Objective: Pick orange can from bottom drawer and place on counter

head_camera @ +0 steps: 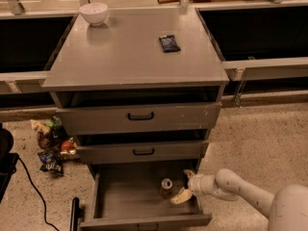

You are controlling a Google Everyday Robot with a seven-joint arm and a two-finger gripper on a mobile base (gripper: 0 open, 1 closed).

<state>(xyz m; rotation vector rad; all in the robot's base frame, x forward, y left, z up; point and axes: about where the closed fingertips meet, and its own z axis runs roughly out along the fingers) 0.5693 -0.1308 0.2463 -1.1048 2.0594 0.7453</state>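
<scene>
Found bottom drawer (120,196) pulled open; counting the opening stage as done. Noted orange can (166,186) upright on the drawer floor, silver top up, just ahead of the gripper (180,187), on the side away from the wrist. Logged gripper down inside the drawer by its right-hand wall, low over the floor, level with the can. Read fingers (180,197) as spread apart, one toward the drawer's back and one toward its front, with nothing clamped between them. Cannot tell whether a tip touches the can's side. Judging grasp, lift and placement as all not yet made: approach phase, most of the task left.

Traced arm (245,191) entering from the lower right, forearm low and nearly level, wrist pointing leftward into the drawer from beside the cabinet.

Placed counter (130,57) high above the gripper, beyond the two shallower drawers (140,115). Saw white bowl (94,12) far up and to the left of the gripper at the counter's back corner. Saw dark blue packet (169,43) almost straight above the gripper. Expecting the lift to need a pull outward, clear of the drawer fronts overhead, before any rise toward the counter.
</scene>
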